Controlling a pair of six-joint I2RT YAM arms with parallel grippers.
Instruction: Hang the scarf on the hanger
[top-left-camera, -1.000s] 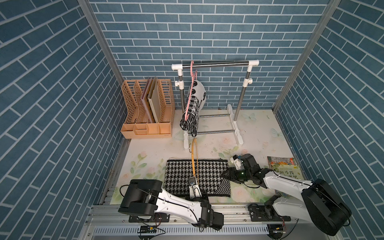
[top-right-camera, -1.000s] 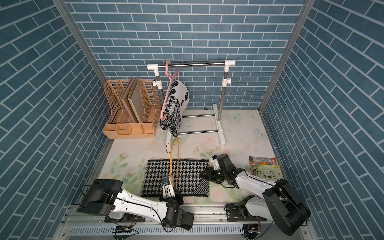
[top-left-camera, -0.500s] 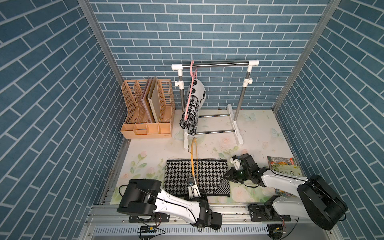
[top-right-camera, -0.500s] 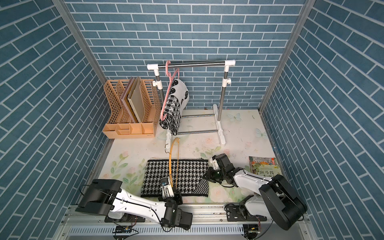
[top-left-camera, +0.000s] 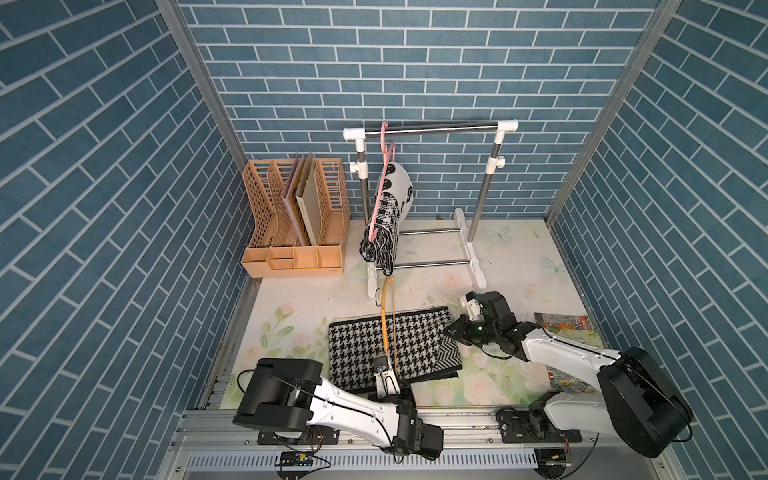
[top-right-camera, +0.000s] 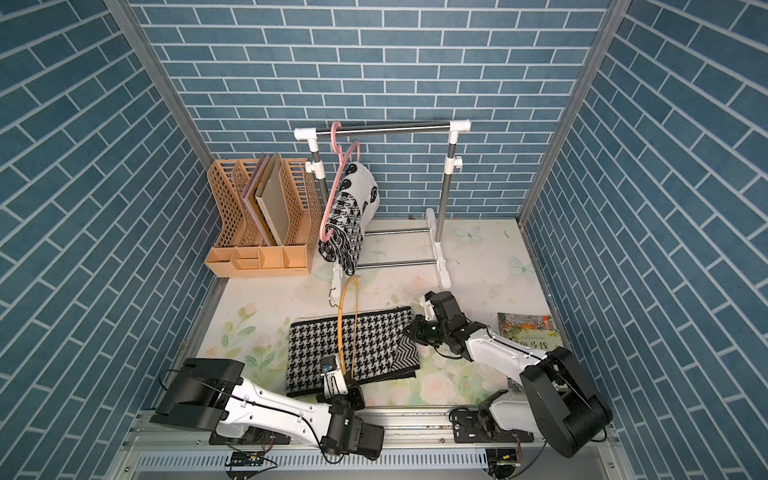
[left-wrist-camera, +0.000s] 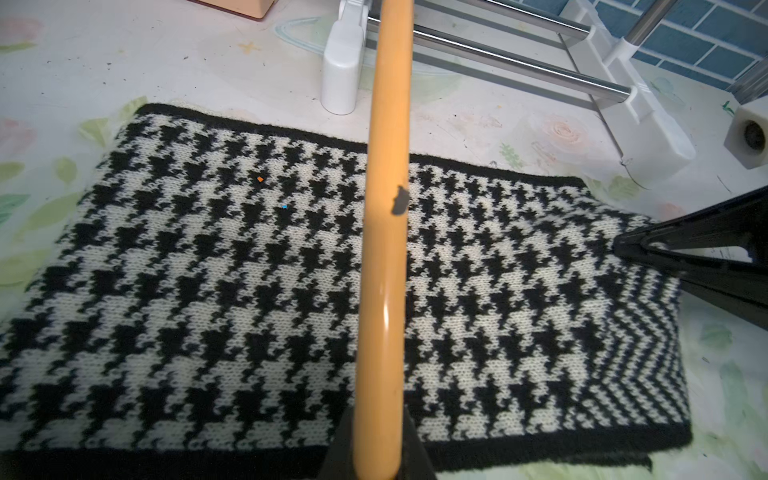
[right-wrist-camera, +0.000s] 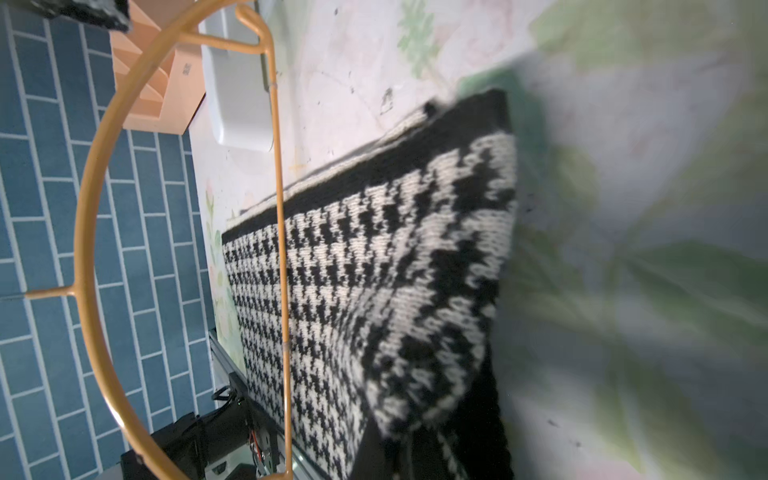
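Note:
The black-and-white houndstooth scarf (top-left-camera: 419, 349) (top-right-camera: 382, 345) lies flat on the floral table near its front edge. A yellow hanger (top-left-camera: 383, 328) (top-right-camera: 339, 328) stands on edge above the scarf's middle, and my left gripper (top-left-camera: 386, 376) (top-right-camera: 334, 374) is shut on its lower end. In the left wrist view the hanger (left-wrist-camera: 384, 208) runs up from the jaws across the scarf (left-wrist-camera: 208, 291). My right gripper (top-left-camera: 449, 332) (top-right-camera: 409, 332) is shut on the scarf's right edge. In the right wrist view the scarf (right-wrist-camera: 353, 270) rises from the jaws, with the hanger (right-wrist-camera: 82, 216) in front of it.
A white and steel clothes rack (top-left-camera: 436, 129) stands at the back. On it a pink hanger (top-left-camera: 380, 199) carries another black-and-white scarf (top-left-camera: 390, 232). An orange file organizer (top-left-camera: 295, 232) sits at the back left. A book (top-left-camera: 569, 330) lies beside the right arm.
My right gripper has closed on the scarf's right edge after standing open there. The left gripper and the hanger have stayed in place.

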